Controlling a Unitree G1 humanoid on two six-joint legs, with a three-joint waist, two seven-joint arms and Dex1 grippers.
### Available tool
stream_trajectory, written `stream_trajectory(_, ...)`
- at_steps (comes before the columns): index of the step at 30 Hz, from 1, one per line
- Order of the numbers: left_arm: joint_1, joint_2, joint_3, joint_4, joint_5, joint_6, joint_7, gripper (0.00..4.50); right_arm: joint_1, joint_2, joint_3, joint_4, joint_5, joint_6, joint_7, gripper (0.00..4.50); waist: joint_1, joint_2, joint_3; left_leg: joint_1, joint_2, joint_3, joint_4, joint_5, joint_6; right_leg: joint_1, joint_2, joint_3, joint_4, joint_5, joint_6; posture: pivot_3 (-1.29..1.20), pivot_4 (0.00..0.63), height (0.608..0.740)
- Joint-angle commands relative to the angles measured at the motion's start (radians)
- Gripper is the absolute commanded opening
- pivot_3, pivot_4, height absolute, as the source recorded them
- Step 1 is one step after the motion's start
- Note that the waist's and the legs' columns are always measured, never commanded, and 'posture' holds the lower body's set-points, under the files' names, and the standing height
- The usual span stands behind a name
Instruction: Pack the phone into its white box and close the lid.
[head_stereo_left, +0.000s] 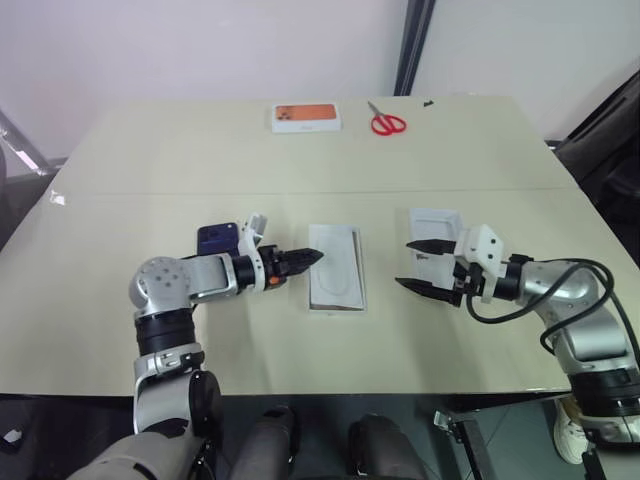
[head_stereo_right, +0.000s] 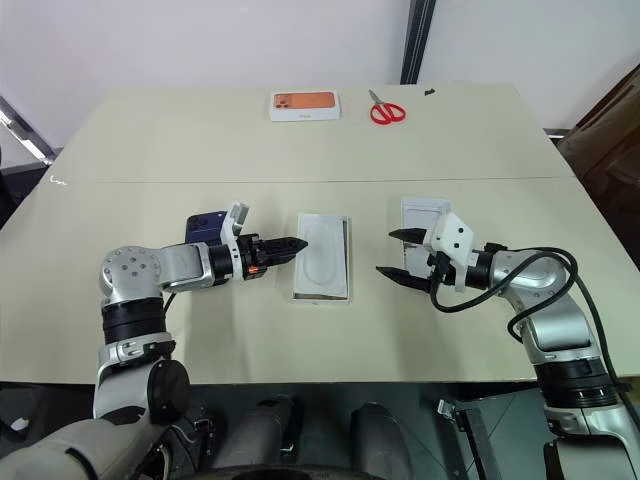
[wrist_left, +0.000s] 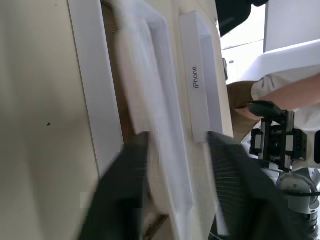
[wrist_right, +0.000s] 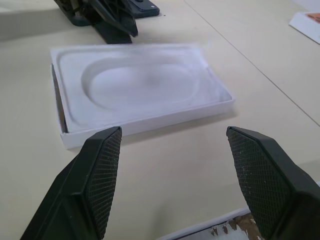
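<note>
The dark navy phone (head_stereo_left: 214, 238) lies flat on the table, just behind my left forearm. The white box (head_stereo_left: 338, 308) sits at the table's middle with a thin white insert (head_stereo_left: 335, 265), pressed with an oval, lying in it. My left gripper (head_stereo_left: 308, 258) points at the box's left edge; the left wrist view shows its fingers (wrist_left: 130, 170) apart and holding nothing. The lid (head_stereo_left: 437, 222) rests to the right of the box, plain inside up, with "iPhone" on its side wall (wrist_left: 196, 80). My right gripper (head_stereo_left: 405, 264) hovers between box and lid, wide open and empty.
A white box with an orange picture (head_stereo_left: 306, 117) and red scissors (head_stereo_left: 387, 123) lie at the table's far edge. A seam (head_stereo_left: 150, 192) runs across the tabletop behind the work area.
</note>
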Motion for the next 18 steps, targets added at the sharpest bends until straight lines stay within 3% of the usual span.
stream_trajectory(1, -0.016, 0.016, -0.015, -0.029, -0.007, 0.000, -0.026, 3.91, -0.014, 0.010, -0.001, -0.010, 0.001, -0.018, -0.012, 3.53, 0.000, 0.000, 0.000, 0.000, 0.000, 0.000, 0.000, 0.000, 0.000, 0.000, 0.000, 0.000, 0.000, 0.000, 0.000, 0.00, 0.150, 0.740)
stream_trajectory(8, -0.038, 0.062, -0.029, -0.042, 0.000, -0.022, -0.058, 3.91, -0.062, 0.039, 0.028, 0.021, -0.011, -0.037, -0.021, 3.53, -0.002, 0.000, 0.000, 0.000, 0.000, 0.000, 0.000, 0.000, 0.000, 0.000, 0.000, 0.000, 0.000, 0.000, 0.000, 0.00, 0.150, 0.740)
stream_trajectory(13, 0.023, 0.135, -0.125, -0.166, 0.025, -0.165, -0.165, 3.91, -0.121, 0.093, 0.053, 0.011, -0.002, -0.012, -0.054, 3.53, -0.005, 0.000, 0.000, 0.000, 0.000, 0.000, -0.001, 0.000, -0.001, -0.001, 0.000, 0.000, 0.000, 0.000, 0.000, 0.00, 0.150, 0.740)
stream_trajectory(16, 0.100, 0.233, -0.241, -0.263, 0.123, -0.373, -0.296, 3.96, -0.155, 0.145, 0.072, 0.004, 0.003, 0.028, -0.091, 2.66, -0.012, 0.001, 0.000, 0.000, 0.000, 0.000, -0.004, 0.001, -0.002, -0.002, 0.000, 0.001, 0.000, 0.000, 0.000, 0.00, 0.150, 0.740)
stream_trajectory(18, 0.138, 0.292, -0.274, -0.286, 0.167, -0.483, -0.371, 3.96, -0.167, 0.182, 0.112, 0.008, -0.042, 0.024, -0.127, 1.65, -0.012, 0.001, 0.000, 0.001, 0.000, 0.000, -0.007, 0.002, -0.004, -0.003, 0.000, 0.001, -0.001, 0.000, -0.001, 0.00, 0.150, 0.740)
